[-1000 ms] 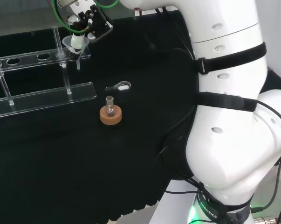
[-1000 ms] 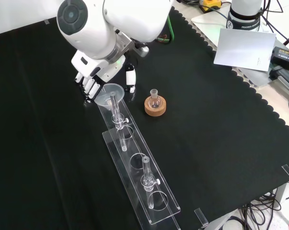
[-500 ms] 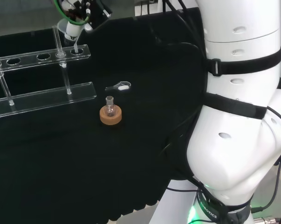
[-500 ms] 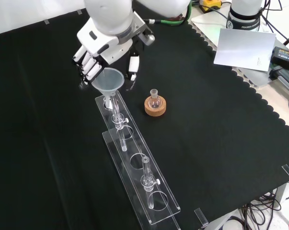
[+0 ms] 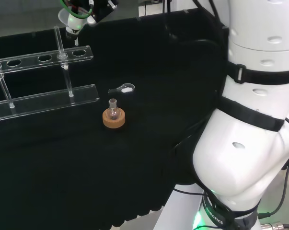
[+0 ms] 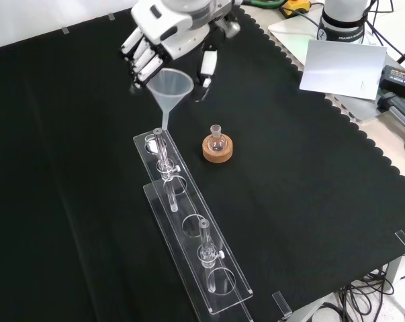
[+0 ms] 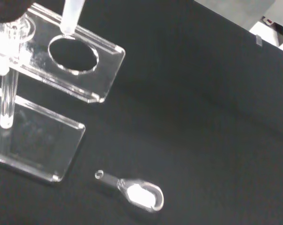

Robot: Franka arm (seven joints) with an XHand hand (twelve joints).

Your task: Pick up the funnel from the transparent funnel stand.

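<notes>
Head view: hand [image 5: 89, 5] at the far left edge holds the funnel [image 5: 69, 19], its stem just above the stand [image 5: 43, 58]. Front view: fingers [image 6: 143, 55] and thumb pinch the funnel [image 6: 169, 87] rim; it hangs clear over the far hole, left of a flask [image 6: 217, 140] on cork. Wrist view: stem tip [image 7: 71, 18] is above the hole, a scoop [image 7: 134, 191] lies near.

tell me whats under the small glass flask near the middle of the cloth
The small clear glass flask sits upright in a round tan cork ring stand. The flask's bottom is hidden inside the ring.
</notes>
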